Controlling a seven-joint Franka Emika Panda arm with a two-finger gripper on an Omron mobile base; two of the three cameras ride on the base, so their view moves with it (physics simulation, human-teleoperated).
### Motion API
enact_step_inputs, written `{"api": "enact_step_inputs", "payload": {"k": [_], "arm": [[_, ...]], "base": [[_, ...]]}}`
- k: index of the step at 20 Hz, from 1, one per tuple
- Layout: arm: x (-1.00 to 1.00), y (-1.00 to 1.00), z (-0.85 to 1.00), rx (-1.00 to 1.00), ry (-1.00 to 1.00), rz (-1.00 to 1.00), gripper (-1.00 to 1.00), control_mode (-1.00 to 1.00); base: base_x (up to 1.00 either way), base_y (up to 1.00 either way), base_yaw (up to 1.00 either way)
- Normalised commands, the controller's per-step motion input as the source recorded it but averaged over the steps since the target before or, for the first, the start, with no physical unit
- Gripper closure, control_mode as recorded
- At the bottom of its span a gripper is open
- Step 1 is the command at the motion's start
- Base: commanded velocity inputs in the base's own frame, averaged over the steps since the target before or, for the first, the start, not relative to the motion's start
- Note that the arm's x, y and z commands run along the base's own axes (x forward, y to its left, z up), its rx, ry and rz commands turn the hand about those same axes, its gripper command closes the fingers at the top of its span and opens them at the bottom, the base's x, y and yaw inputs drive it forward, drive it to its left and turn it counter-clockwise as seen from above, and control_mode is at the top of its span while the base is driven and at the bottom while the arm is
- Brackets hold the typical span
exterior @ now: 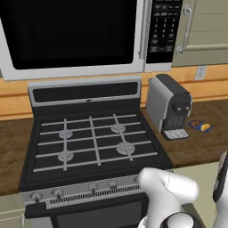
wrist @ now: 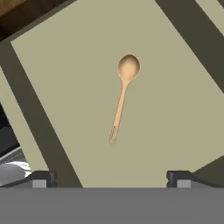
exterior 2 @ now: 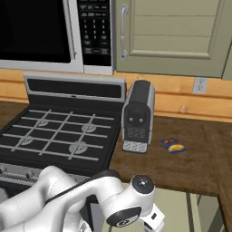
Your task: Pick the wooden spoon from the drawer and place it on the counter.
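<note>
You're looking at the stove (exterior: 95, 142) sitting on the left of the tabletop (exterior 2: 199, 158), with the microwave (exterior: 75, 35) hanging right above it. The coffee machine (exterior 2: 137, 117) is standing just beside the stove's right edge, backed up near the backsplash. A bit further right, the packet (exterior 2: 172, 145) is lying flat on the tabletop, near the machine but not touching. The cabinet door (exterior 2: 174, 36) is hanging above that stretch, right of the microwave. Down in front, the drawer (wrist: 175, 113) is sitting open below the tabletop's front edge, and the wooden spoon (wrist: 121, 97) is lying flat inside it, well apart from the walls. The gripper (wrist: 111, 178) is hovering over the drawer, spoon handle pointing toward it.
</note>
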Motion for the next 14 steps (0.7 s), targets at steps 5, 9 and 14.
{"api": "enact_step_inputs", "payload": {"k": [5, 9, 14], "arm": [[0.32, 0.13, -0.30, 0.00, 0.00, 0.00, -1.00, -1.00], [0.04, 0.01, -0.46, 0.00, 0.00, -0.01, -1.00, -1.00], [0.00, -0.28, -0.38, 0.00, 0.00, -0.01, -1.00, -1.00]], "base": [[0.00, 0.00, 0.00], [0.00, 0.00, 0.00], [0.00, 0.00, 0.00]]}}
